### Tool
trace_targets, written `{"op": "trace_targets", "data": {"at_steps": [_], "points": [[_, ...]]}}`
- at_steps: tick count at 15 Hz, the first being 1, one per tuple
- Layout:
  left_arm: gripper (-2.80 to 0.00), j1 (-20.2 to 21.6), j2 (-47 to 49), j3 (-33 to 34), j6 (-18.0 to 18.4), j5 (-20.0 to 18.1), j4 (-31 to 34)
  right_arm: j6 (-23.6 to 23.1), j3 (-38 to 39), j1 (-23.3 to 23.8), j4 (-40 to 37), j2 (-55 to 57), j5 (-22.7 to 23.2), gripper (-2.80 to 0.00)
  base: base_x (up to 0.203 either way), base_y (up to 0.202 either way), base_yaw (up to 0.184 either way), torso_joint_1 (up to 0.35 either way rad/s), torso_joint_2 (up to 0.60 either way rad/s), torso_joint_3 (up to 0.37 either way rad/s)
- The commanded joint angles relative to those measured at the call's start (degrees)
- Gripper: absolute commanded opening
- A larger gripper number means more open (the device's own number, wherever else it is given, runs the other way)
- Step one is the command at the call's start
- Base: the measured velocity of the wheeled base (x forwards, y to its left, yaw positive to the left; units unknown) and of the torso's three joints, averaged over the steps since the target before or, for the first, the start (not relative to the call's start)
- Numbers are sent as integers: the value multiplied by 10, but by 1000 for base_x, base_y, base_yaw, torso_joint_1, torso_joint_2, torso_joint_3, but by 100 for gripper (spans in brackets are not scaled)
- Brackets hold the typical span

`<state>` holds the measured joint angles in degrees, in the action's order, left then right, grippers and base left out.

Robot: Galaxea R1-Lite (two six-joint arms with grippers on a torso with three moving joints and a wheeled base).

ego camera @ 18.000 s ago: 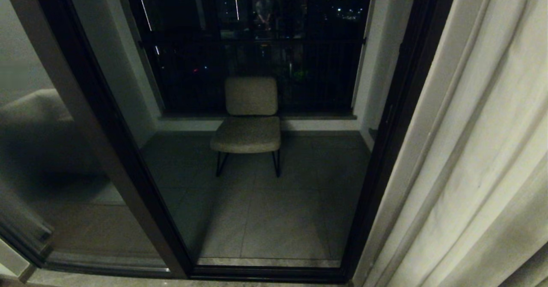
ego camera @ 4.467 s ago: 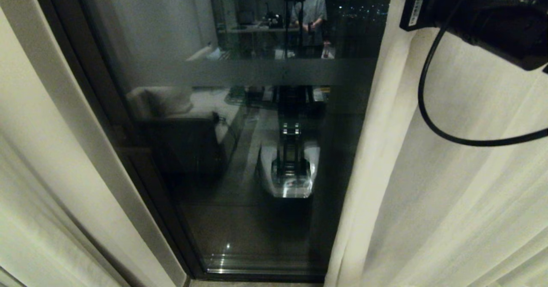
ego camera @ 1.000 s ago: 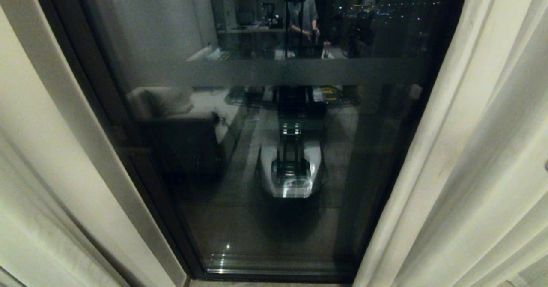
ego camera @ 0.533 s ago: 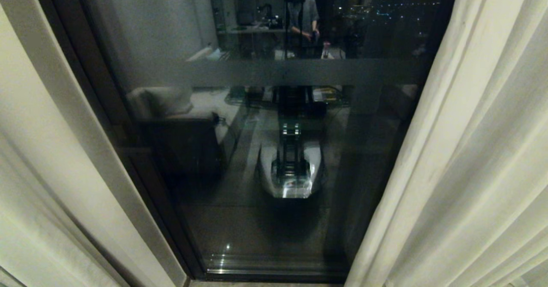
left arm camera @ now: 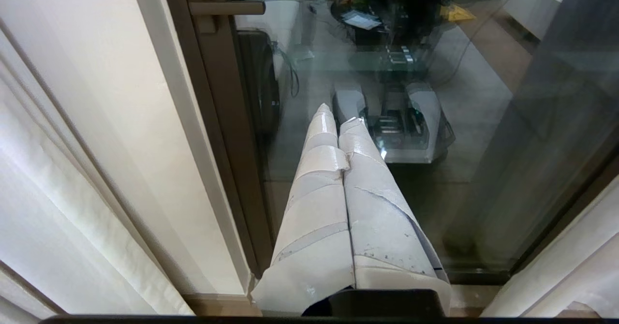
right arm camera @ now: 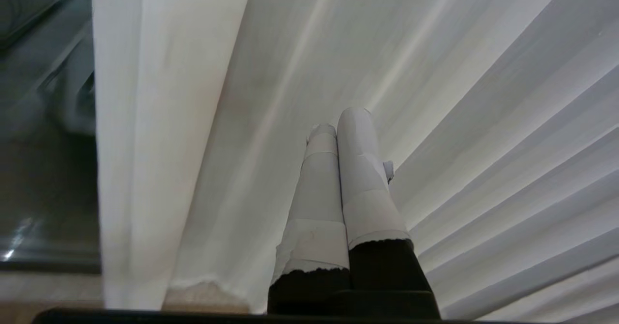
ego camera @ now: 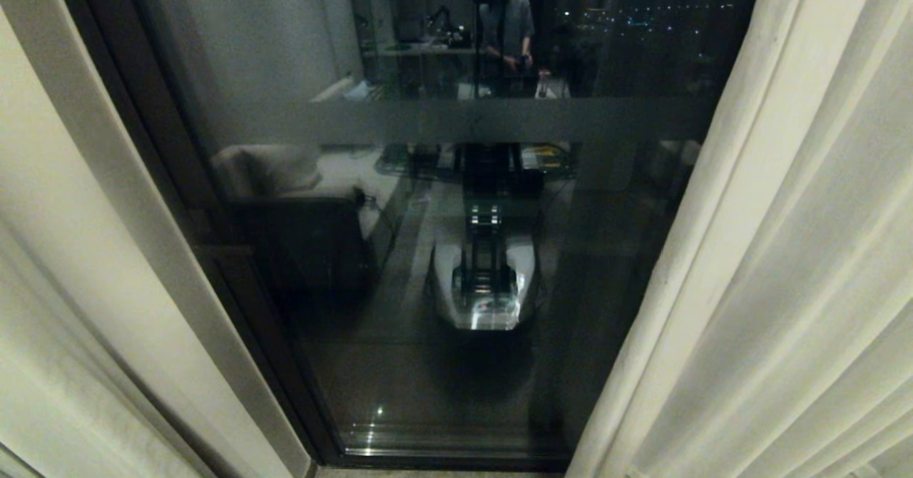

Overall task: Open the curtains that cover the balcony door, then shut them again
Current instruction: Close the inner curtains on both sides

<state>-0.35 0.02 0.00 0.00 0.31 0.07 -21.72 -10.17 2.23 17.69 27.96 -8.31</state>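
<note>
Curtains of cream pleated fabric (ego camera: 784, 264) hang parted at both sides. Nearest, the right gripper (right arm camera: 341, 121), clenched and empty, points at the right panel's folds (right arm camera: 435, 96); whether its tips touch the cloth is hard to judge. The left gripper (left arm camera: 338, 116), also clenched, hangs before the dark-framed glass balcony door (ego camera: 456, 264), whose reflections obscure the balcony behind.

Floor: a pale strip of indoor floor (left arm camera: 220, 303) shows at the foot of the door, in beige stone or tile.
Door track: the dark near-black bottom frame of the glass balcony door (ego camera: 442, 460) sits directly on this floor.
Curtain hems: the cream pleated fabric curtains (right arm camera: 193, 169) hang down to the floor; one frayed hem (right arm camera: 203, 285) is just above or touching it, I cannot tell which.
</note>
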Motion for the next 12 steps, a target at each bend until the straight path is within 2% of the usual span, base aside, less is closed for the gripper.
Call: {"op": "trace_targets", "data": {"at_steps": [1, 5, 7, 9, 12], "points": [[-280, 0, 0, 0, 0, 0, 0, 1, 43, 15, 2, -28, 16, -280, 0, 0, 0, 0, 0, 0], [-280, 0, 0, 0, 0, 0, 0, 2, 96, 24, -6, -87, 34, -280, 0, 0, 0, 0, 0, 0], [-280, 0, 0, 0, 0, 0, 0, 0, 100, 24, -66, -117, 36, -280, 0, 0, 0, 0, 0, 0], [-280, 0, 0, 0, 0, 0, 0, 20, 101, 24, -103, -117, 36, -280, 0, 0, 0, 0, 0, 0], [-280, 0, 0, 0, 0, 0, 0, 45, 101, 20, -108, -113, 47, -280, 0, 0, 0, 0, 0, 0]]}}
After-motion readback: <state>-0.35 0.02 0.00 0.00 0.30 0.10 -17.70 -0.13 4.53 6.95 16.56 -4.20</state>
